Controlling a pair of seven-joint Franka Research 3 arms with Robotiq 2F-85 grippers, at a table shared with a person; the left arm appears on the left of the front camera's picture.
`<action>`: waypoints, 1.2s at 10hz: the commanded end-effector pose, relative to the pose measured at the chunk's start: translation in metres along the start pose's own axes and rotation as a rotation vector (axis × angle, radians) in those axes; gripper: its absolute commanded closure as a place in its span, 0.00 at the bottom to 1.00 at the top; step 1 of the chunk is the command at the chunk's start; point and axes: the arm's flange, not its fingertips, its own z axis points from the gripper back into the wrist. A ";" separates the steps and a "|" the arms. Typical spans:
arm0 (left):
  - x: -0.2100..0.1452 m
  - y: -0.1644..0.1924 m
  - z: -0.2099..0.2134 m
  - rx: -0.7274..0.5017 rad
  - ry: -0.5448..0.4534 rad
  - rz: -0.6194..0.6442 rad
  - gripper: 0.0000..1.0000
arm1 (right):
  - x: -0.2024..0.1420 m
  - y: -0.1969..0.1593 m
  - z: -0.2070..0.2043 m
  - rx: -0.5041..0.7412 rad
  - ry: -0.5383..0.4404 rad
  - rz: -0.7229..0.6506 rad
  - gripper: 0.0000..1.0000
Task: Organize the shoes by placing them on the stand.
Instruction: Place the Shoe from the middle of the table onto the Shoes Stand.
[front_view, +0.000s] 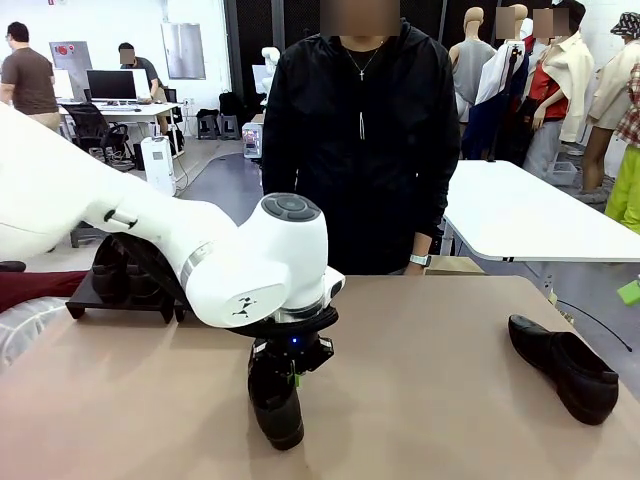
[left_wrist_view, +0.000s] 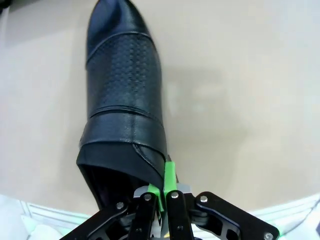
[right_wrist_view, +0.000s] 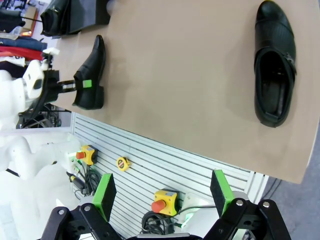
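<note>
Left claw (left_wrist_view: 165, 181) pinches the heel rim of 1 shoe (left_wrist_view: 125, 90).

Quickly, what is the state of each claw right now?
Left claw: closed on the opening edge of a shoe.
Right claw: open, holding nothing.

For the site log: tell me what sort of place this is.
Probably a robotics lab in an open workroom: a white robot arm works at the table, emergency-stop buttons sit below its edge, and a desk with a monitor stands behind.
</note>
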 end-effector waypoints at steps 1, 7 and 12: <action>-0.041 0.030 0.076 0.002 -0.087 -0.235 1.00 | 0.000 -0.002 0.002 0.014 -0.001 0.025 0.00; -0.068 0.117 0.122 0.066 -0.460 -0.105 1.00 | 0.000 -0.002 0.002 0.014 -0.001 0.025 0.00; -0.067 0.122 0.126 0.085 -0.368 -0.120 1.00 | 0.000 -0.002 0.002 0.014 -0.001 0.025 0.00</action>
